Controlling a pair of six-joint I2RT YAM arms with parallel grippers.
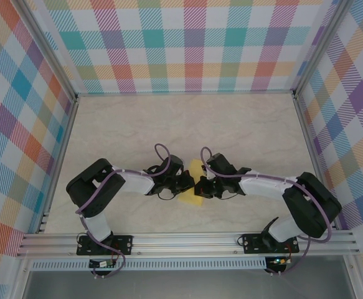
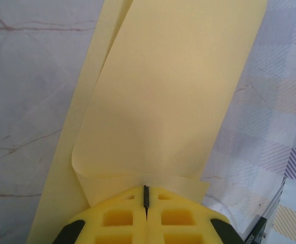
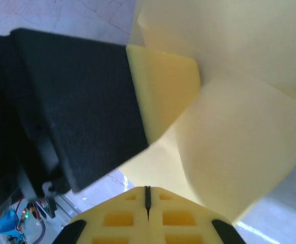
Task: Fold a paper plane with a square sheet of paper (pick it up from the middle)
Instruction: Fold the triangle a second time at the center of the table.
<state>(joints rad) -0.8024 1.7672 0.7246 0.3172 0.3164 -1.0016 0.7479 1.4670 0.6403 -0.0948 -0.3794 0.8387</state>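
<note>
Little folded so far and no plane yet, with the square sheet of paper (image 2: 168, 101) curled above mid-worktop (image 1: 231, 124), nipped in the shut left tool (image 2: 146, 195), the right tool (image 3: 148, 195) closed tight beside its edge.

Right wrist view | right end effector (image 3: 148, 195) at bottom edge, yellow fingers pressed together | square sheet of paper (image 3: 239, 147), bright yellow, bent into loose flaps, lower edge running into those tips | left end effector (image 3: 181, 76), black body, yellow finger against the sheet from the left | marbled table (image 3: 87, 15) behind
</note>
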